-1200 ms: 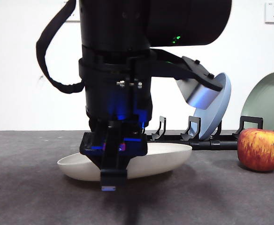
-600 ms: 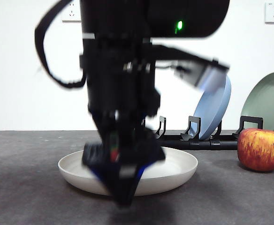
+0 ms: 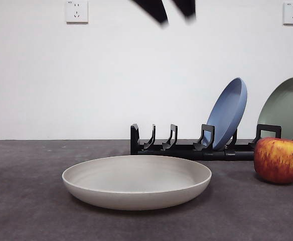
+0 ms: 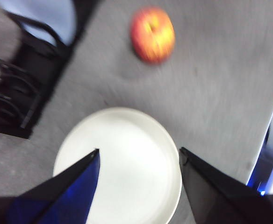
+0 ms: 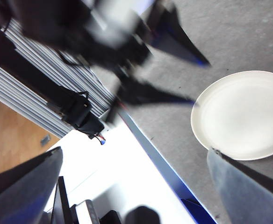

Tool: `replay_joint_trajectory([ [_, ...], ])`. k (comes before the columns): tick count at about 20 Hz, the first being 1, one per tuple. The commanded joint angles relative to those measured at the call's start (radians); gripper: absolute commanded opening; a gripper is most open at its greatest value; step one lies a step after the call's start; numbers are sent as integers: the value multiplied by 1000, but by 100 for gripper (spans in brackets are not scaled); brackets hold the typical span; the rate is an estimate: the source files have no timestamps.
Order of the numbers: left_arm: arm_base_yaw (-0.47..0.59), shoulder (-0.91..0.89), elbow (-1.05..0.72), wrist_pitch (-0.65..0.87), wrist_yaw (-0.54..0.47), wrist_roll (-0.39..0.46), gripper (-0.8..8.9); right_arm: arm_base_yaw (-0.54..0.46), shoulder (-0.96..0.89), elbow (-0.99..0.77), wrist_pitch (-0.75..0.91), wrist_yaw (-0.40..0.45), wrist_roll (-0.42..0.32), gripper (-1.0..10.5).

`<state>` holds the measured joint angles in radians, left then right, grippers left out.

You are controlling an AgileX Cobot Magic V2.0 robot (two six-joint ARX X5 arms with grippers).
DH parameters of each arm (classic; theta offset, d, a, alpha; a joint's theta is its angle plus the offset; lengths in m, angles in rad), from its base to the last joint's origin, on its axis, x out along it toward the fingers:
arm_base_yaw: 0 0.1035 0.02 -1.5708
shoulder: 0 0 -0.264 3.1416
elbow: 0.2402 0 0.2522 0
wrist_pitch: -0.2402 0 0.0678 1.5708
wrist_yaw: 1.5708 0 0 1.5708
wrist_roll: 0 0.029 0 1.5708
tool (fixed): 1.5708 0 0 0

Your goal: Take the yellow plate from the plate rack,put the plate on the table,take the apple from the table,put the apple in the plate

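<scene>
- yellow plate (image 3: 136, 182) lies flat on the table (image 3: 26, 201), rim up, nothing in it; cream-white in the left wrist view (image 4: 120, 165).
- left gripper (image 4: 139, 156) hangs high over the plate, jaws part open and holding nothing; the plate shows in the gap between them, clear of both.
- in the front view only two blurred black tips (image 3: 174, 9) show at the top edge (matched to the left gripper by its place above the plate).
- apple (image 3: 279, 159) sits on the table just in front of the plate rack (image 3: 196, 148), well to one side of the plate, not touching it; also seen from the left wrist (image 4: 152, 33).
- rack stands behind the plate; a blue plate (image 3: 228, 113) leans in one slot and a sage-green plate (image 3: 286, 108) in the slot beyond it. the nearer slots hold nothing.
- right gripper (image 5: 136, 163): jaws far apart, grasping nothing, well off to the side; its view shows the plate (image 5: 241, 114) on the table and the other arm as a dark blur.
- two wall sockets (image 3: 77, 11) on the white wall.
</scene>
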<state>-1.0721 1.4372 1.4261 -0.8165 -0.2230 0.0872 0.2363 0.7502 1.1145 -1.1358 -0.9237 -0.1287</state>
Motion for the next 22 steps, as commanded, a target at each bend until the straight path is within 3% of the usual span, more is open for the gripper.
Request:
replay_joint_trajectory([
  [1,24,-77,0,14,16,-97,283,1,0,5,2,15,-14,633],
  [6,76,-269,0,30,15,-174,267,1,0,5,5,90,-14,633],
  [9,79,-353,0,29,14,-193,5,1,12,5,5,98,-13,633],
  [17,78,-408,0,10,38,-193,-8,1,26,5,6,111,-13,631],
  [22,77,-408,0,-16,104,-190,-8,1,38,5,16,195,-10,630],
])
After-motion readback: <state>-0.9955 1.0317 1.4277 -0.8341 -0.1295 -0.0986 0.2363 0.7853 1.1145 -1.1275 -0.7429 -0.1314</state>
